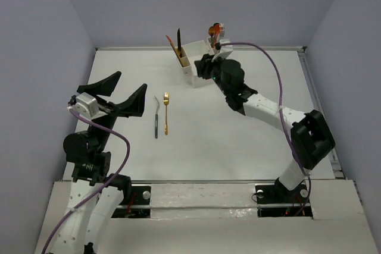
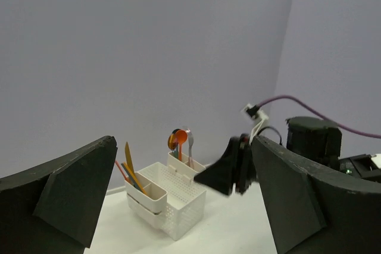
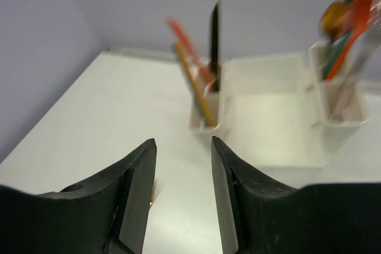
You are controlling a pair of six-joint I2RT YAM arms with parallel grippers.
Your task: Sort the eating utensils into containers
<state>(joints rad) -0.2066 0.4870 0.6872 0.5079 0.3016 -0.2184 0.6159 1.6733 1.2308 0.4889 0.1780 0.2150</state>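
Top view: the white box (image 1: 189,71) stands at the upper centre of the table (image 1: 238,147). Its narrow compartment on the frame's left holds a black piece (image 1: 178,38) and a red piece (image 1: 173,44), both leaning upright. The wrist views also show a yellow piece (image 3: 195,87) there. The narrow compartment on the right holds an orange spoon (image 2: 178,138) and a silver spoon (image 2: 190,142) among others too blurred to name. The large square compartment between them is bare.

A gold fork (image 1: 166,114) and a black-handled piece (image 1: 156,118) lie flat side by side, left of centre, well apart from the box.

The left tool (image 1: 132,81) hangs at centre left with its jaws spread wide, holding nothing. The right tool (image 3: 183,147) sits just beside the box's near wall, its jaws narrowly parted and holding nothing.
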